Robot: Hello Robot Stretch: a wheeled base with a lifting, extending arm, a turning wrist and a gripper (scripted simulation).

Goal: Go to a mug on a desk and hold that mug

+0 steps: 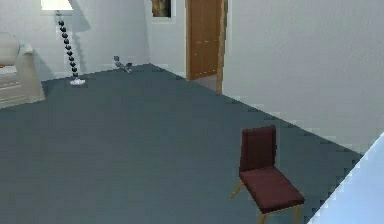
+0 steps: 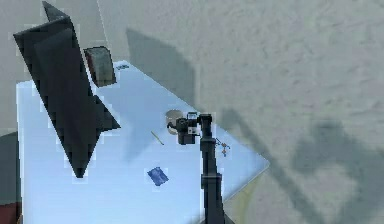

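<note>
I cannot tell whether my gripper (image 2: 184,130) holds the grey mug (image 2: 176,116) near the desk's (image 2: 110,190) wall-side edge, so I should centre it carefully.

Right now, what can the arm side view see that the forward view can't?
Arm side view: the arm and gripper by a small round thing, maybe the mug, plus a big dark panel and a small blue thing. I can't tell whether the gripper holds anything.
Forward view: a red chair, a lamp, a door and a pale sofa.
Both: the white desk, whose corner sits at the forward view's bottom right.
</note>
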